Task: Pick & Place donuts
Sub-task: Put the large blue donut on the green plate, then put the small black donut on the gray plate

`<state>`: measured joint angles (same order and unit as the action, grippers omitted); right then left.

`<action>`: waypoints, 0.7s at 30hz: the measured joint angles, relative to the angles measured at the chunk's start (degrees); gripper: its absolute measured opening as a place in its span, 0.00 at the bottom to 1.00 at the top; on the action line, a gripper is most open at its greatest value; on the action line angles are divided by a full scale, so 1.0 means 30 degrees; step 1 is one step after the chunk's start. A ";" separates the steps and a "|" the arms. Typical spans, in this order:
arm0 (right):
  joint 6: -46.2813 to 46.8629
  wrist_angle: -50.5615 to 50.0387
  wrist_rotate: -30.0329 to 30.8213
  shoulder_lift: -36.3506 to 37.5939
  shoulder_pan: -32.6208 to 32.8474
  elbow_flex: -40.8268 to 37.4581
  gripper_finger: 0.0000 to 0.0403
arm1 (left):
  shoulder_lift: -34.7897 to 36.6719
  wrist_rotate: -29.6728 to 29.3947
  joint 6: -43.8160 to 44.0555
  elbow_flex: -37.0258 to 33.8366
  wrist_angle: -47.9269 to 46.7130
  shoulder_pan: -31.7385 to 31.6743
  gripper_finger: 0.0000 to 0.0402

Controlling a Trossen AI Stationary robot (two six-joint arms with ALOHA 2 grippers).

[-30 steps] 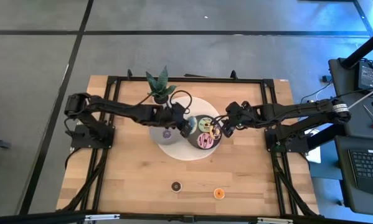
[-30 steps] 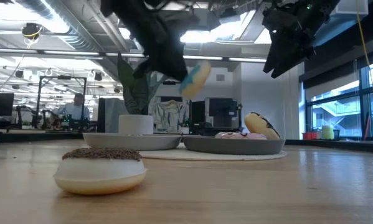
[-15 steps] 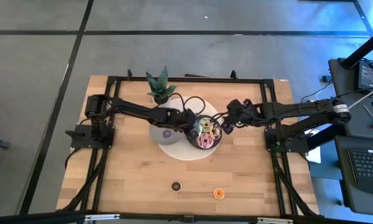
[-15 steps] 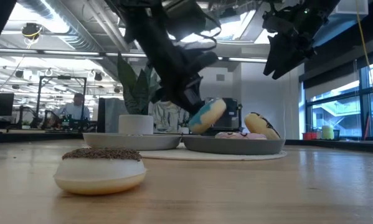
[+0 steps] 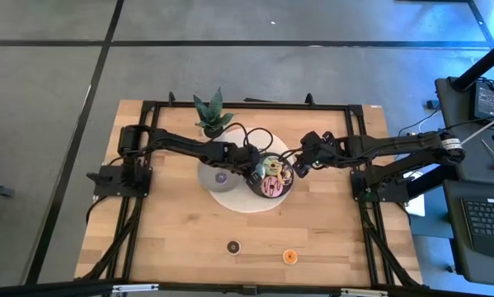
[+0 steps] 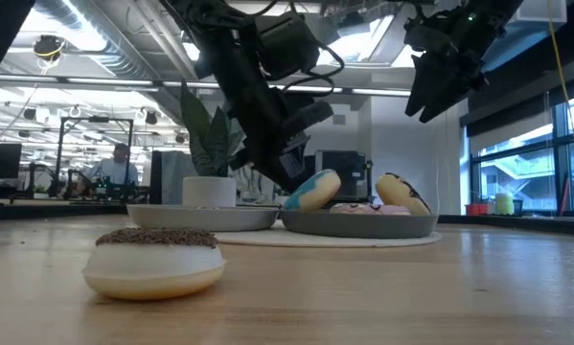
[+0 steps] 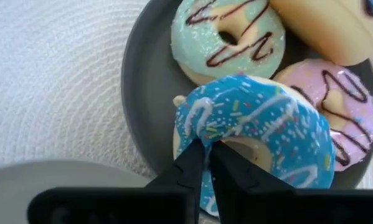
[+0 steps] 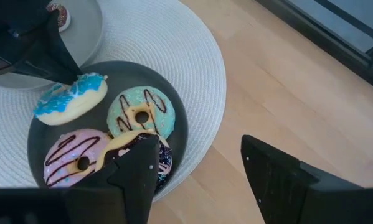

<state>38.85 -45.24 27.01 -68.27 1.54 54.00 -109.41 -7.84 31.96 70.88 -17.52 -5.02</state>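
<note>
The blue-iced donut (image 8: pixel 71 99) with sprinkles sits tilted at the edge of the dark plate (image 8: pixel 180 134), and my left gripper (image 7: pixel 205 155) is shut on it. A pale green donut (image 8: pixel 139 115), a pink donut (image 8: pixel 80 155) and a cream one with dark icing (image 8: pixel 133 142) lie in the same plate. A purple donut (image 5: pixel 221 176) rests in the light grey plate (image 5: pixel 209 169). Brown (image 5: pixel 233 246) and orange (image 5: pixel 289 256) donuts lie on the table near its near edge. My right gripper (image 8: pixel 200 149) hovers open above the dark plate's right side. My left gripper pinches the blue donut's ring (image 7: pixel 202 134) between its two fingers; one finger (image 7: pixel 230 171) stands at the hole and the other (image 7: pixel 187 171) on the outer side. The fingers slant down from the table's left. The donut leans tilted, its lower edge (image 6: pixel 301 203) in the dark plate.
Both plates stand on a round white mat (image 5: pixel 255 136) at the table's middle. A potted plant (image 5: pixel 212 115) stands at the far edge, behind the left arm. Bare wood lies between the mat and the two loose donuts near the near edge.
My left gripper has moved down and toward the table's right, lowering the blue donut from above the dark plate's left edge into the dark plate. The donut, lifted clear a second ago, now leans with its lower edge in the plate.
</note>
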 joint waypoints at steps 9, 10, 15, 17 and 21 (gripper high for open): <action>-0.0015 -0.0002 -0.0010 0.0000 0.0004 0.0000 0.56 | 0.0025 0.0007 0.0426 0.0003 0.0470 0.0007 0.11; -0.0013 -0.0006 -0.0010 0.0000 0.0007 0.0000 0.56 | 0.0025 0.0011 0.0588 0.0003 0.0593 0.0007 0.11; -0.0015 -0.0006 -0.0010 0.0000 0.0000 0.0000 0.57 | 0.0025 0.0568 0.0759 0.0003 0.0930 0.0009 0.15; -0.0022 -0.0006 -0.0016 0.0000 0.0007 0.0000 0.57 | 0.0025 0.0434 0.0934 0.0003 0.0823 0.0015 0.18; -0.0015 -0.0006 -0.0027 0.0000 0.0007 0.0000 0.56 | 0.0025 -0.0264 0.1124 0.0003 0.0793 -0.0005 0.23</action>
<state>38.81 -45.25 26.93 -68.27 1.56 54.00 -109.34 -8.63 35.34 70.89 -15.14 -5.03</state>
